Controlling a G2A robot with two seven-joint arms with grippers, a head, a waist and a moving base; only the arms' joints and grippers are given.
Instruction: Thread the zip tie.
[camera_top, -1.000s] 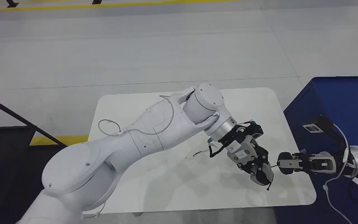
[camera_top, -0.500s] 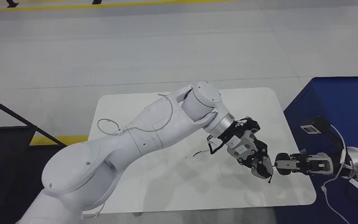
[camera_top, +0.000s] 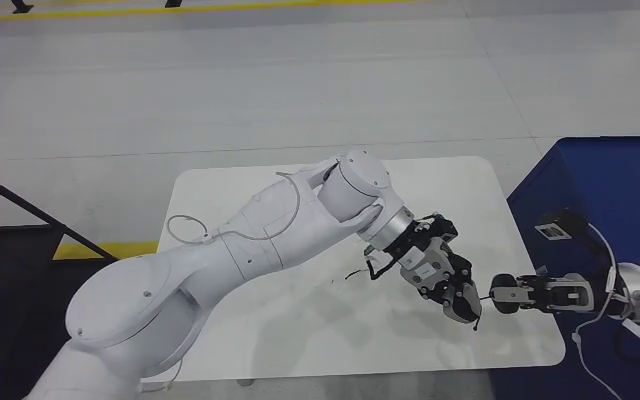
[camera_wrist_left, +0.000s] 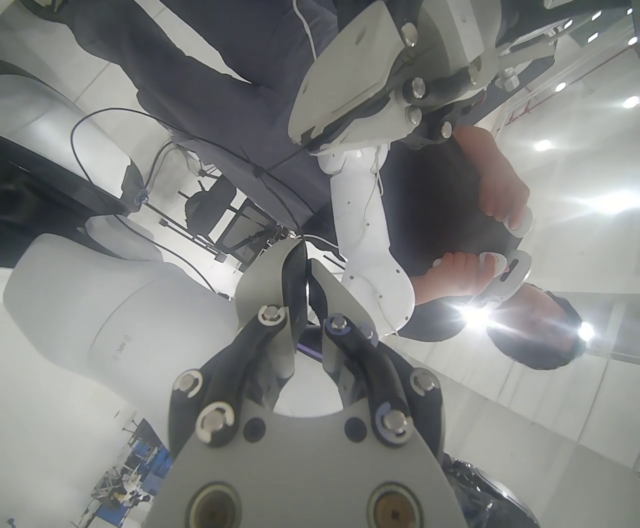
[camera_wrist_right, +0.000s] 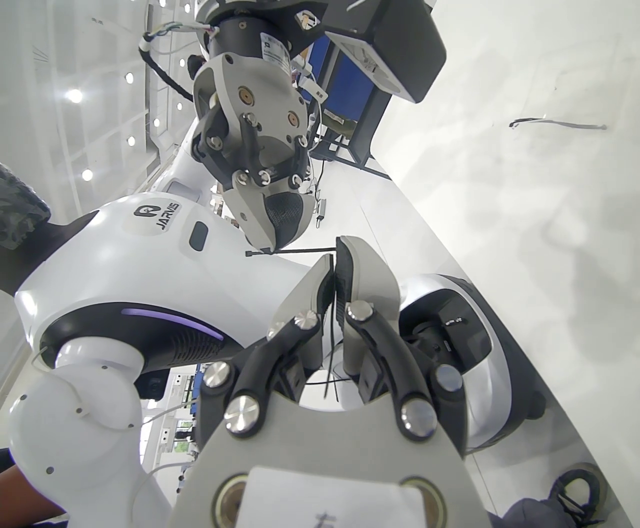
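Here, the zip tie (camera_wrist_right: 300, 250) is held straight between the two end effectors, above the tabletop (camera_top: 250, 210). The left end effector (camera_top: 463, 305) is clamped on one end. The right end effector (camera_top: 497, 294), just beside it, is clamped on the strap, whose tail hangs down between its fingers. A second, loose tie (camera_top: 357, 271) is seen lying on the white tabletop near the left end effector's wrist. A blue panel (camera_top: 590, 180) stands behind the right end effector. A pale floor (camera_top: 300, 80) with a yellow line (camera_top: 200, 8) is seen beyond.
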